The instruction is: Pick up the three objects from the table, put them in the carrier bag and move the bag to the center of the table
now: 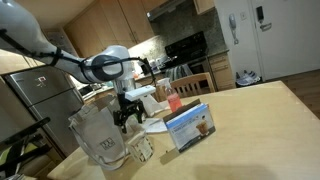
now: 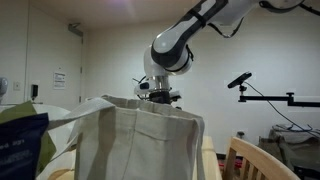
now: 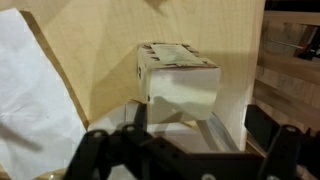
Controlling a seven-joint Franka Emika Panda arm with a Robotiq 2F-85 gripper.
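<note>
The carrier bag (image 1: 100, 138) stands whitish and crinkly near the table's (image 1: 260, 120) front left edge, and it fills the foreground in an exterior view (image 2: 140, 145). A small pale boxy item (image 1: 142, 150) lies right beside it. The wrist view shows this box (image 3: 180, 78) on the wood just ahead of my gripper (image 3: 200, 125), with a flat white sheet to the left. My gripper (image 1: 125, 117) hangs open above the table behind the bag, holding nothing. The light-blue carton (image 1: 190, 127) stands upright to the right. A whitish flat item (image 1: 156, 126) lies between them, its print too small to read.
A pink-red bottle (image 1: 172, 100) stands behind the carton. A chair back stands at the table's far side. Kitchen counters, a stove (image 1: 188, 55) and a fridge (image 1: 40, 95) are behind the table. A camera stand (image 2: 262, 97) rises at the right.
</note>
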